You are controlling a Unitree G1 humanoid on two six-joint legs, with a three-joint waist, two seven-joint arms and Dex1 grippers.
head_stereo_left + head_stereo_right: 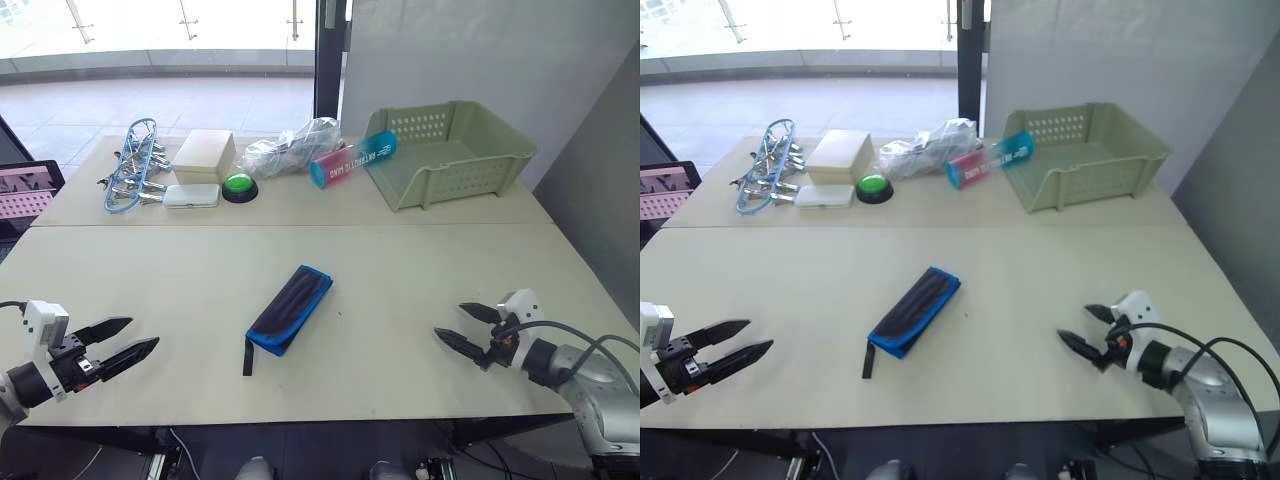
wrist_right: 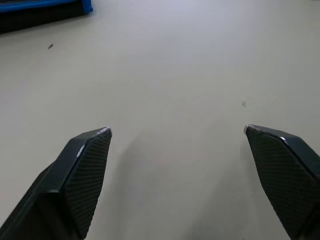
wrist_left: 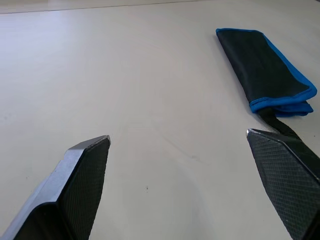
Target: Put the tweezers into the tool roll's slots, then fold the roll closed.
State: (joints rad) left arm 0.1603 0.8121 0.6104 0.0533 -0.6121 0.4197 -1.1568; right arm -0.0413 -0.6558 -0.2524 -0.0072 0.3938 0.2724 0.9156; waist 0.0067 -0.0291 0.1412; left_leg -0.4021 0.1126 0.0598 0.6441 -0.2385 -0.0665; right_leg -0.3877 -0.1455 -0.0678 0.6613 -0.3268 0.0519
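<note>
Both claws hovered wide open and empty above the worktop's (image 1: 420,270) near edge: the left gripper (image 1: 135,336) toward the near left corner, the right gripper (image 1: 456,325) toward the near right, each pointing inward. Along the far edge, a green basket (image 1: 450,150) sat at the right, with a clear bag (image 1: 290,148) and a teal-and-pink tube (image 1: 352,159) just beside it. A cream box (image 1: 204,154), a light-blue ring of silver tools (image 1: 130,166), a white case (image 1: 192,195) and a green button (image 1: 239,186) sat toward the far left. The tool roll (image 1: 291,307) lay folded shut at the worktop's middle, well apart from both claws, its strap (image 1: 247,357) trailing toward the near edge. No tweezers were visible outside it.
</note>
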